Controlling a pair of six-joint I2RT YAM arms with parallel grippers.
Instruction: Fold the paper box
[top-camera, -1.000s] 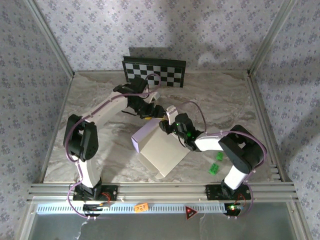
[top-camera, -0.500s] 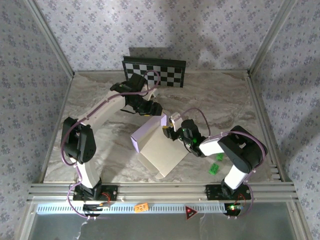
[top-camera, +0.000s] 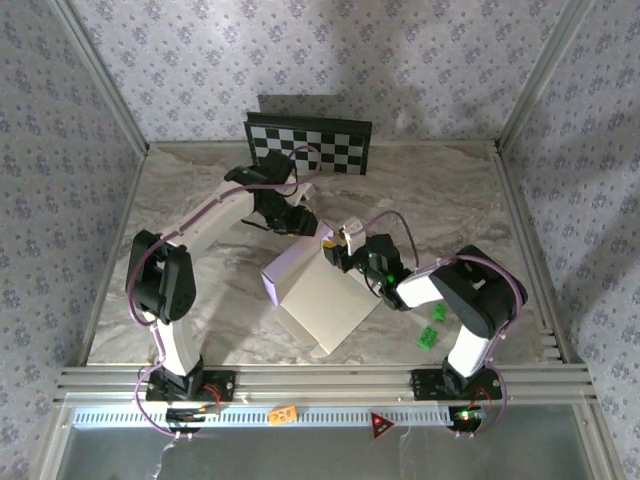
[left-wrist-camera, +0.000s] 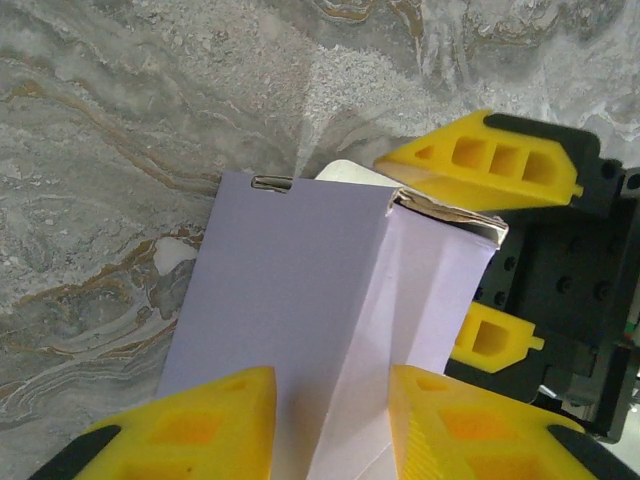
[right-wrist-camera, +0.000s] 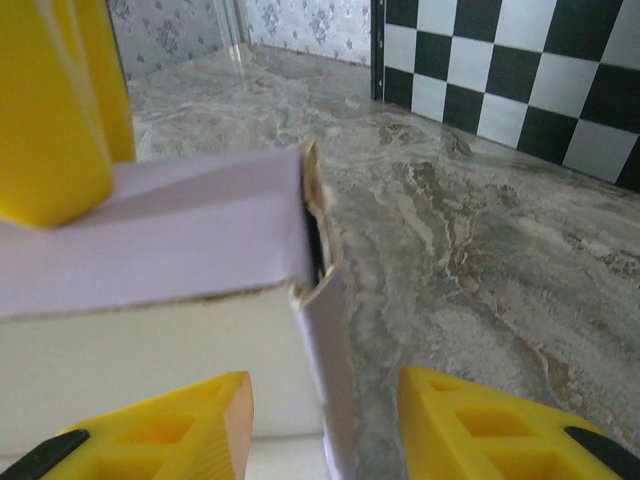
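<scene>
The box (top-camera: 325, 300) lies about the middle of the desk (top-camera: 450, 200), between the two arms. Its broad cream-white face is turned up and reaches toward the near edge. A lavender wall stands along its far-left side.

The left tool (left-wrist-camera: 330, 425) comes in from the far left. Its yellow fingers (left-wrist-camera: 190, 425) stand apart on either side of the lavender wall, which runs up between them to a slotted top edge. I cannot tell whether they are clenched on the card or only astride it.

The right tool (right-wrist-camera: 325, 420) meets the box at its far corner from the right. Its jaws are apart, with the torn corner and a thin lavender flap standing between them. In the left wrist view one of its fingers touches the top of that corner and the other sits lower beside the wall. Whether it is grasping the box I cannot tell.

A checkerboard (top-camera: 310, 148) leans against the far wall, well apart from the box. Two small green pieces (top-camera: 428, 338) lie on the desk near the right arm's base.
</scene>
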